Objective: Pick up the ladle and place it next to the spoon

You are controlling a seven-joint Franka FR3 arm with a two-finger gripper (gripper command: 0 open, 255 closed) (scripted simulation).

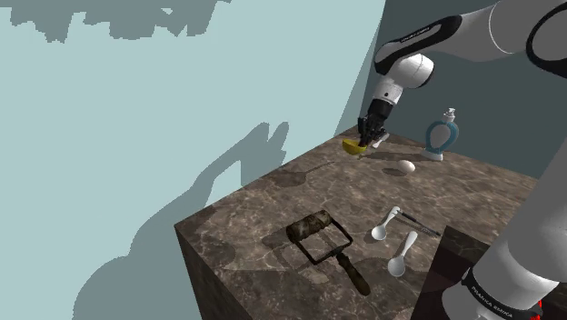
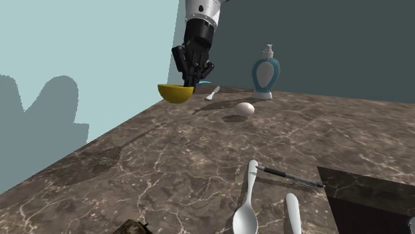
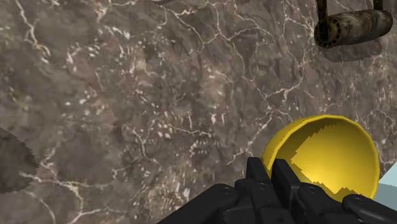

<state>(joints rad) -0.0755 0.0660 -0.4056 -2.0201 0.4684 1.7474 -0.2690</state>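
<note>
The ladle has a yellow bowl (image 1: 353,145) (image 2: 175,93) (image 3: 324,153) and a pale handle. My black gripper (image 1: 371,136) (image 2: 193,76) (image 3: 273,184) is shut on that handle just behind the bowl. It holds the ladle in the air over the far part of the marble table (image 1: 273,209). Two white spoons (image 1: 386,225) (image 1: 402,255) lie side by side near the table's front, close to the stand. In the second exterior view these spoons (image 2: 247,199) (image 2: 292,216) are at the bottom, well away from the ladle.
A white egg (image 1: 405,167) (image 2: 244,108) and a blue soap dispenser (image 1: 442,136) (image 2: 265,73) stand at the far side. A thin dark utensil (image 1: 420,223) (image 2: 289,176) lies by the spoons. A rusty dark roller tool (image 1: 323,241) (image 3: 350,25) lies at the front. The stand's dark box (image 2: 366,193) borders the table.
</note>
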